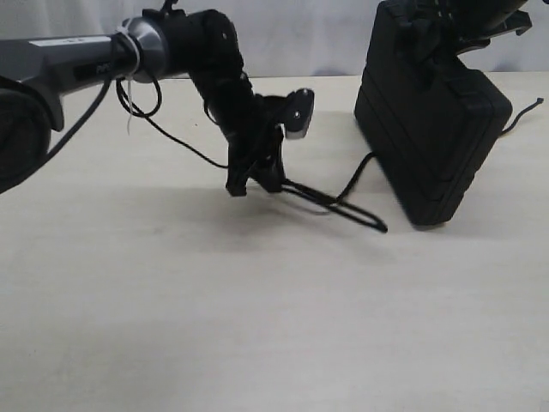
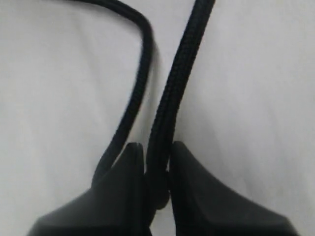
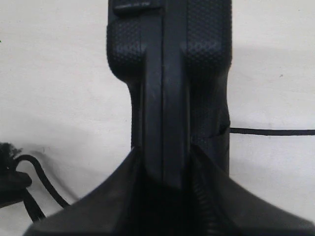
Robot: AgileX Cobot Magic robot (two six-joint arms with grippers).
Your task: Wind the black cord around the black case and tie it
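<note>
The black case (image 1: 433,129) stands tilted on edge at the back right of the table. My right gripper (image 1: 439,24) holds it from above and is shut on its top edge. In the right wrist view the case (image 3: 167,73) fills the gap between the right gripper's (image 3: 165,153) fingers. The black cord (image 1: 339,202) runs from the case's foot in a loop across the table to my left gripper (image 1: 256,183), which is a little above the table. Up close, the left gripper (image 2: 156,150) is shut on the braided cord (image 2: 179,83). The left gripper shows beside the case.
A thin black cable (image 1: 163,129) hangs from the left arm (image 1: 77,60) over the pale table (image 1: 257,326). Another stretch of cord (image 1: 525,112) trails out behind the case on the right. A white backdrop rises behind the table's far edge.
</note>
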